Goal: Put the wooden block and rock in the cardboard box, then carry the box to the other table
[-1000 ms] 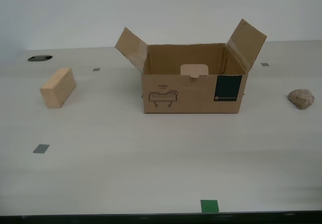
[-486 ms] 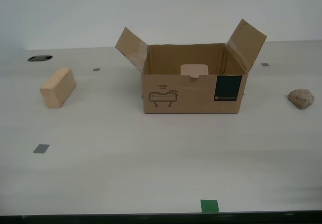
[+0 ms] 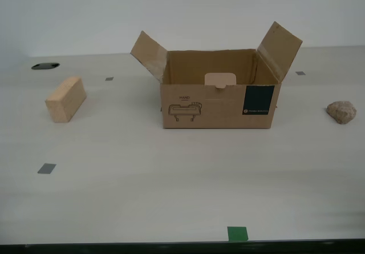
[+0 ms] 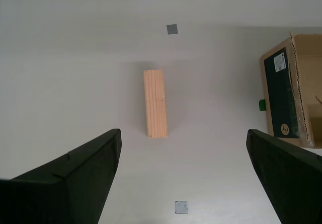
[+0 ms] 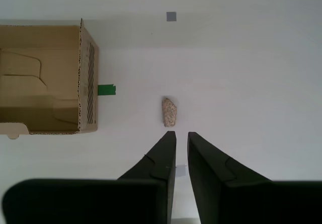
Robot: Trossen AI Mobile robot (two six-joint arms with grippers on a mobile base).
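You are looking at the cardboard box (image 3: 218, 89), the only thing carrying print. Above the black line drawing (image 3: 186, 111) on its front face, a short word is showing that seems to read "HAND", though it is small and soft. Beside the drawing, toward the exterior view's right, the dark teal label (image 3: 258, 100) is carrying a pale line of lettering too small to read. In the second wrist view, that label (image 4: 283, 94) is showing small white symbols, also unreadable.

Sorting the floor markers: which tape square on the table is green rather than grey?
The green tape square at the table's near edge, in front of the cardboard box.
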